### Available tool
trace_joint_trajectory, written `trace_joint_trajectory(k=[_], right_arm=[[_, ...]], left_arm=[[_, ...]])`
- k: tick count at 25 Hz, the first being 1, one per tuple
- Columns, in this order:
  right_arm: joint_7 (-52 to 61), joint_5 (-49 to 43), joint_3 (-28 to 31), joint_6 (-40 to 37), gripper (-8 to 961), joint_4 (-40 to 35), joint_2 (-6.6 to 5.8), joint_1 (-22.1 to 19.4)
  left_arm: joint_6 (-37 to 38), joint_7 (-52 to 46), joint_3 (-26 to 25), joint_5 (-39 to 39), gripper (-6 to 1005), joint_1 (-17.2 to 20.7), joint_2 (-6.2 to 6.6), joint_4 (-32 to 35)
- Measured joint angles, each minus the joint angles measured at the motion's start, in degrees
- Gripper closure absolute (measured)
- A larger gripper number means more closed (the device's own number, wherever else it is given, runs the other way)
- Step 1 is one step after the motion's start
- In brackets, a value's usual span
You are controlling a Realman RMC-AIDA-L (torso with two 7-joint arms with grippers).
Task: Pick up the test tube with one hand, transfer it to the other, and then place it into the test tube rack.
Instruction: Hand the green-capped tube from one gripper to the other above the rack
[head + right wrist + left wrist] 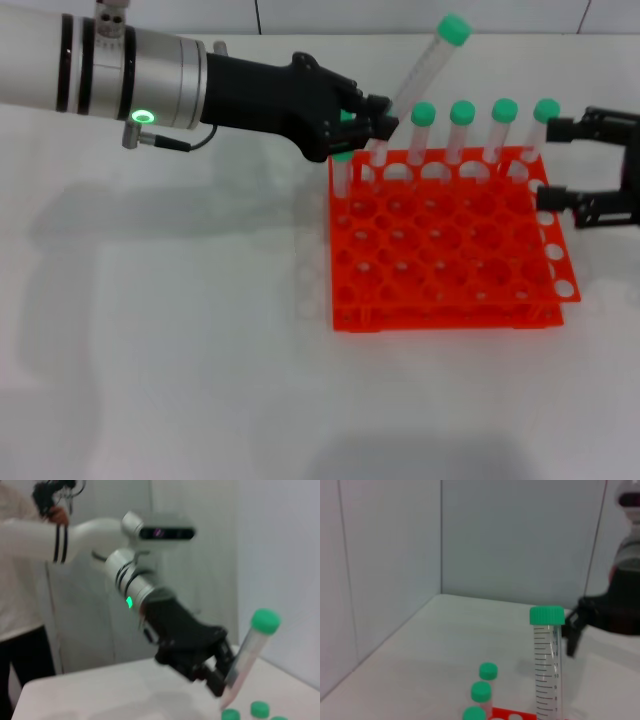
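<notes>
Left tool (372, 128) clamped on tilted test tube (420, 75) (graduation marks, digits unreadable) over test tube rack (450, 250), right tool (570, 160) spread, empty.

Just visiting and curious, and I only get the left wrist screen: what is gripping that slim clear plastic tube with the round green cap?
Observer: The black left gripper, shut on the lower part of the test tube.
Operator: Is it upright?
Observer: No, the head view shows it leaning over the rear row of the bright orange-red plastic test tube rack.
Operator: And the other gripper?
Observer: The black right gripper is open and empty beside the rack's right edge.
</notes>
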Motion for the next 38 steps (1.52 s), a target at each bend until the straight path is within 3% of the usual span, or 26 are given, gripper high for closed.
trace_joint_trajectory(k=[5,10,19,24,38], right_arm=[[5.66,0.45,5.52,-0.54,85,0.2,-0.05,0.27],[6.08,5.68,7.7,0.08,85,4.77,0.8,0.9],[-4.57,12.06,7.36,2.73,84,12.95,6.47,1.97],[-13.33,16.24,7.02,2.32,84,22.28,6.58,4.16],[-12.83,16.48,6.94,3.49,101,26.05,6.72,7.32]], left_arm=[[0.75,-0.38,0.07,0.98,793,-0.57,-0.28,-0.3],[0.82,-0.52,0.06,1.05,790,-0.65,-0.5,-0.34],[0.98,-0.31,0.04,1.16,786,-0.74,-1.04,0.0],[1.01,-0.03,0.01,1.17,783,-0.74,-1.4,0.14],[1.03,0.37,0.8,1.26,776,-0.74,-1.69,0.34]])
